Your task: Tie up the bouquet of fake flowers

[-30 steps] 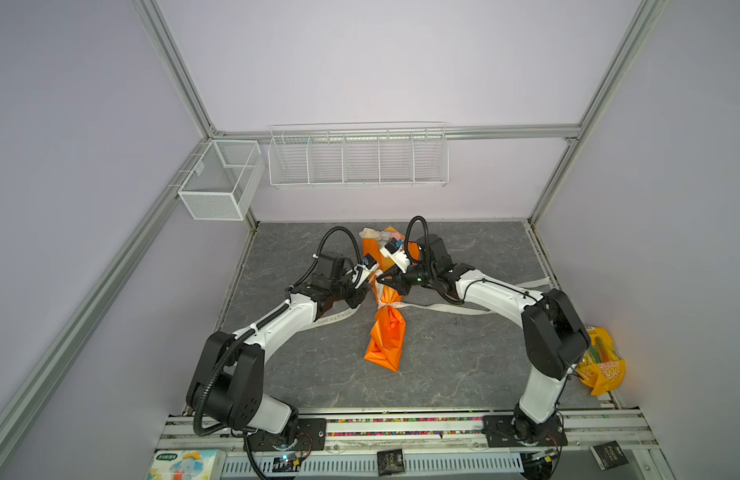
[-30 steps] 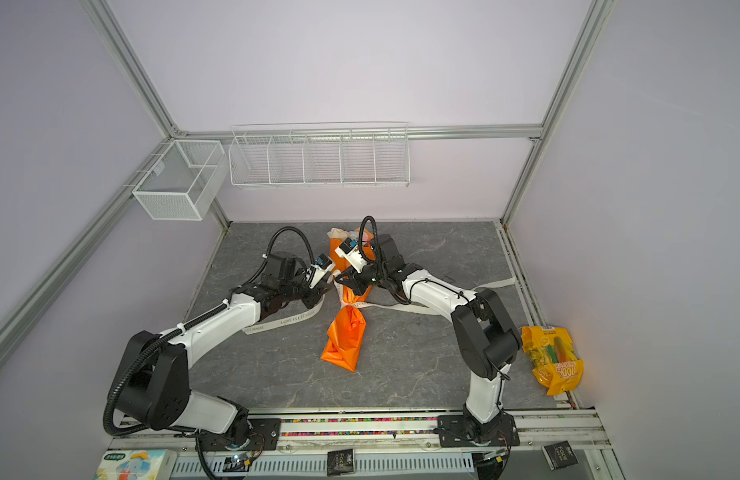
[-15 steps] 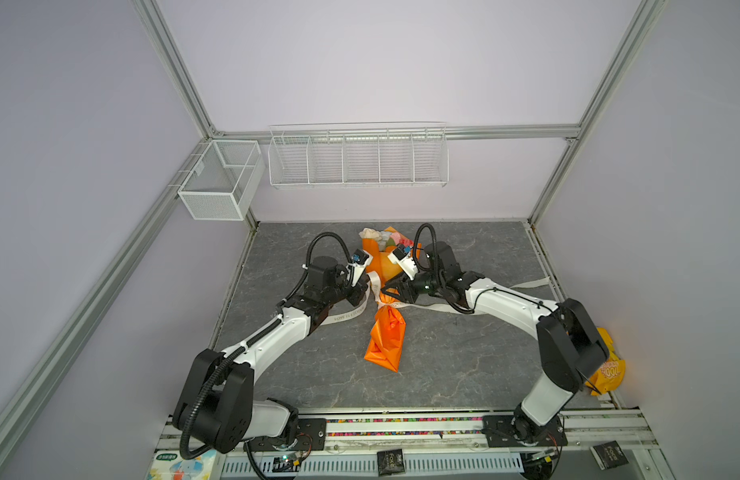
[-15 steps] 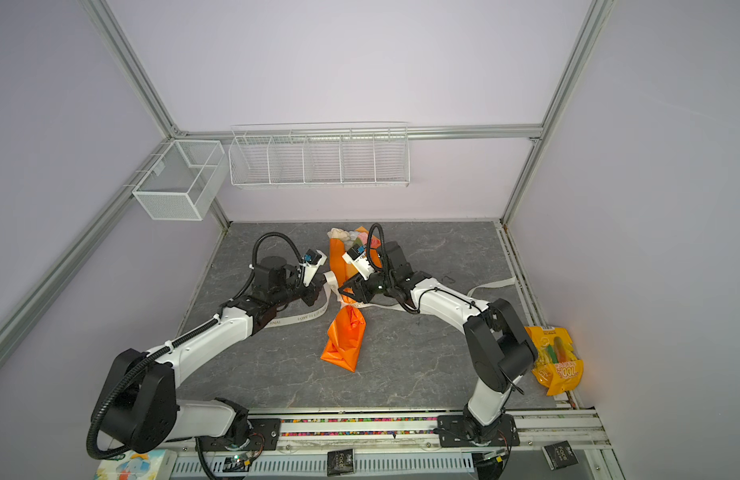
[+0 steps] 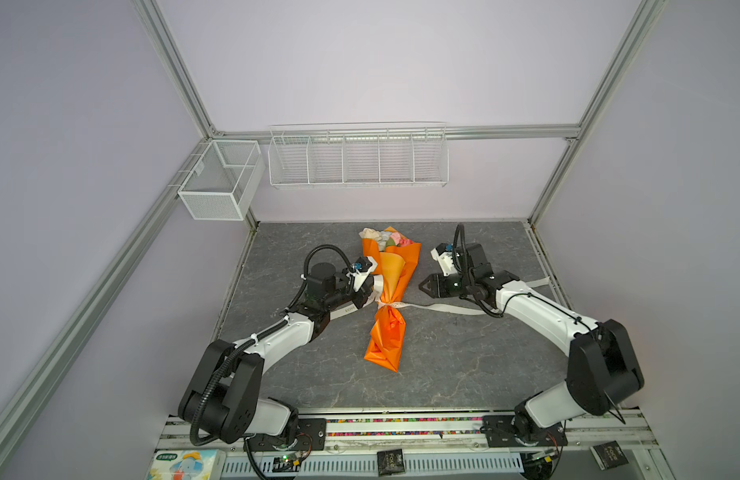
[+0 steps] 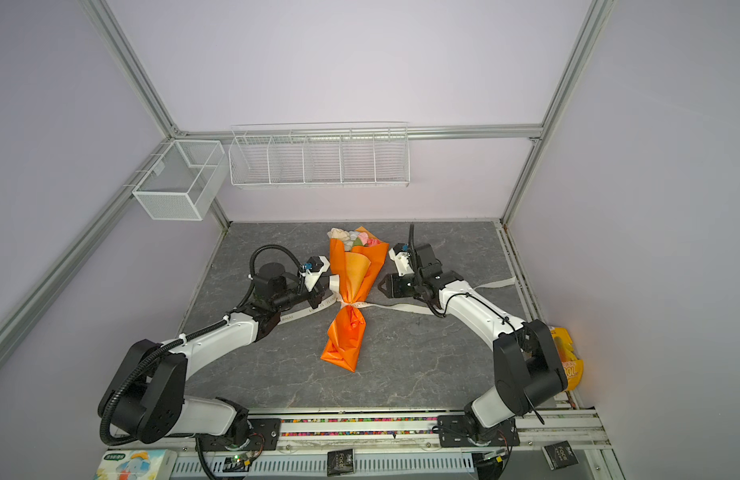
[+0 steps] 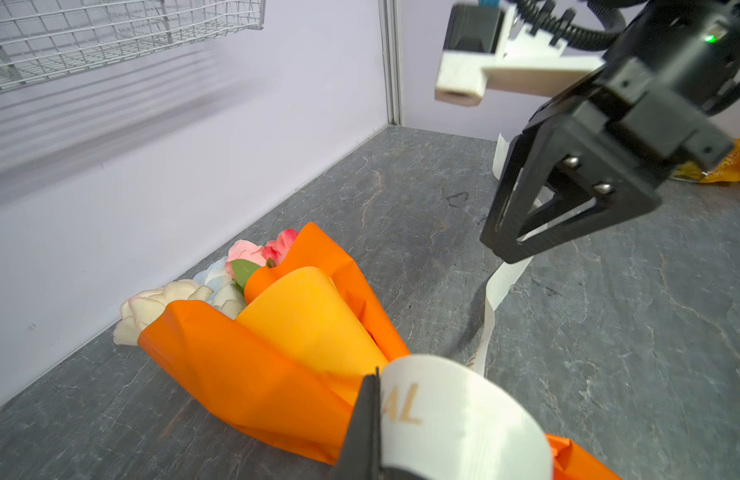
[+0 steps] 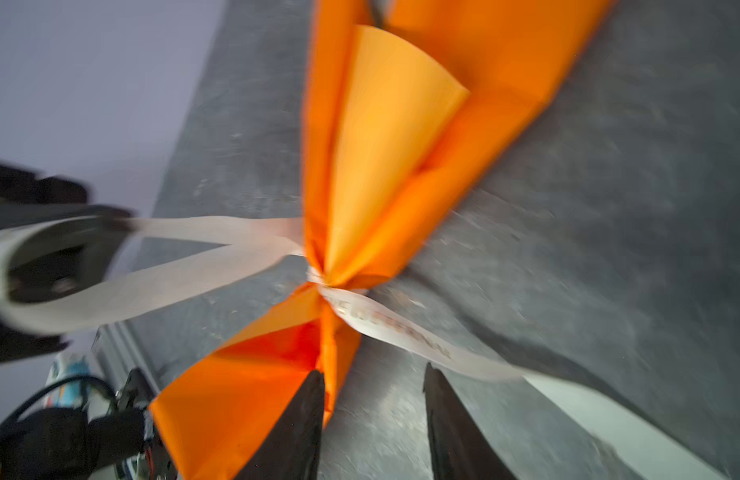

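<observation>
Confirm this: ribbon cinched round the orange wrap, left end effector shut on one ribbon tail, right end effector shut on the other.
No: the right end effector is open and holds nothing, as the right wrist view shows. The ribbon, orange wrap and left end effector are as stated.

The bouquet of fake flowers (image 5: pixel 384 239) lies flat, wrapped, with pink, cream and white blooms at its far end.
</observation>
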